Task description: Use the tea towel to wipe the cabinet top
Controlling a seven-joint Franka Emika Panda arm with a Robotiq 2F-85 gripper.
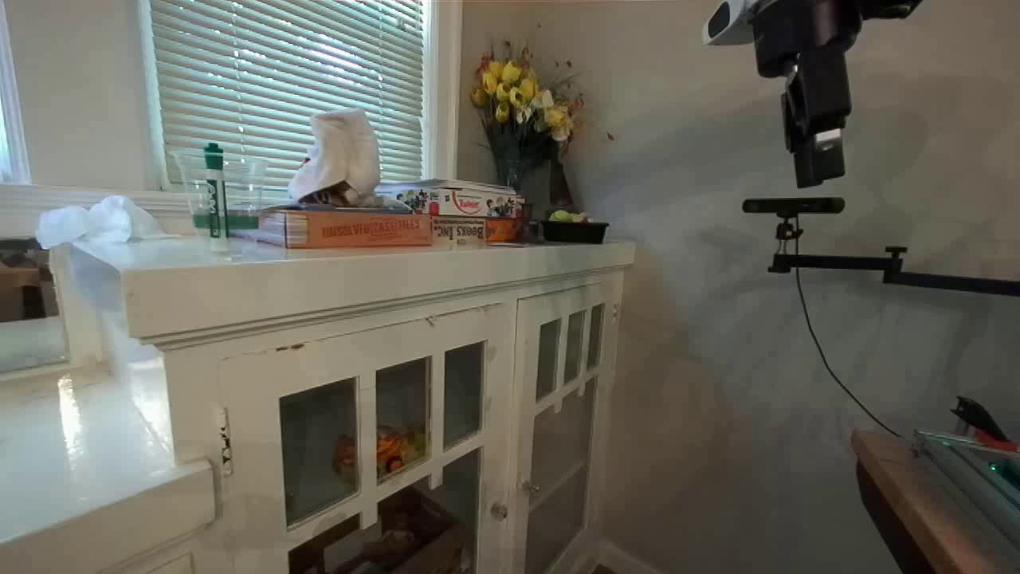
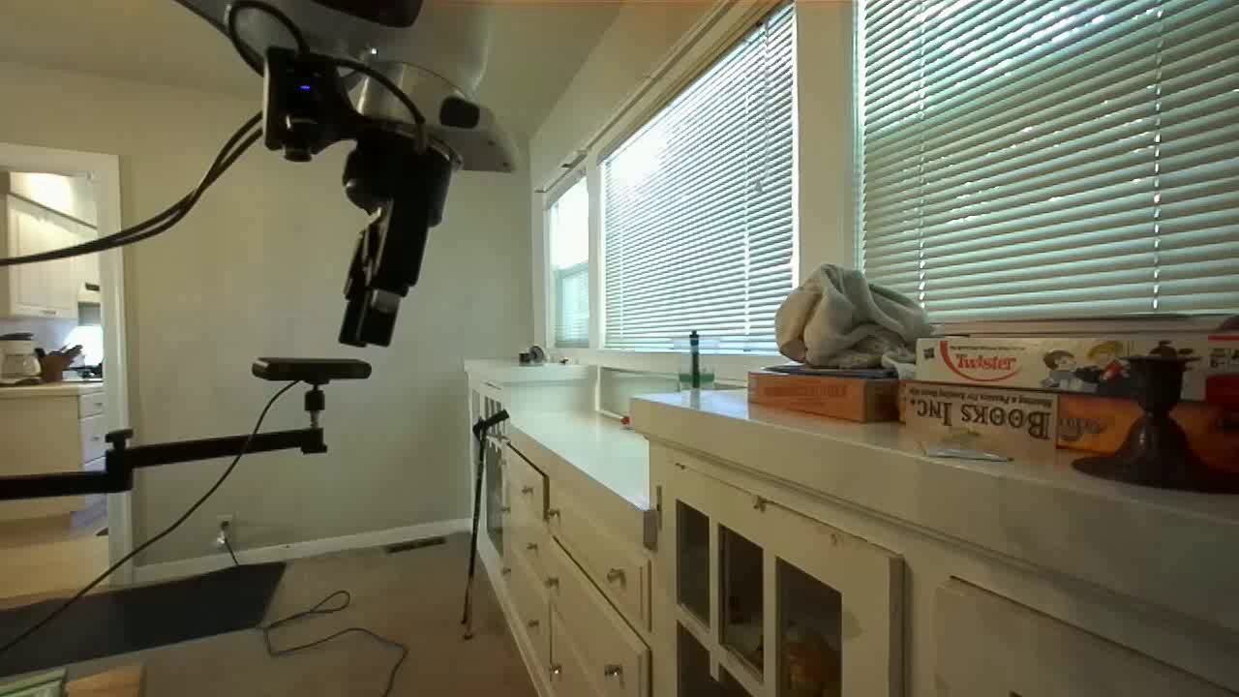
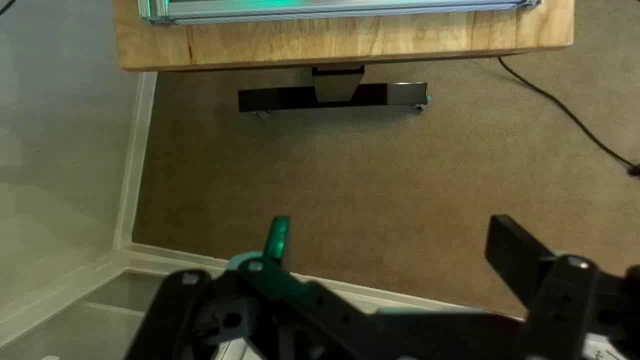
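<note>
The tea towel, a crumpled whitish cloth (image 1: 341,155), sits bunched on an orange box on the white cabinet top (image 1: 382,275). The towel (image 2: 842,319) and the cabinet top (image 2: 721,414) also show in an exterior view. My gripper (image 1: 819,174) hangs high in the air, away from the cabinet and pointing down. It shows too in an exterior view (image 2: 368,334), apart from the towel. In the wrist view the fingers of the gripper (image 3: 389,224) are wide apart with only floor between them. The towel is out of the wrist view.
On the cabinet top are a green marker (image 1: 215,191), a clear cup (image 1: 249,187), stacked boxes (image 1: 358,229), flowers (image 1: 518,100), a black tray (image 1: 574,231) and a dark candle holder (image 2: 1157,436). A camera on a bracket (image 1: 793,206) stands below the gripper. A wooden table edge (image 3: 300,47) shows.
</note>
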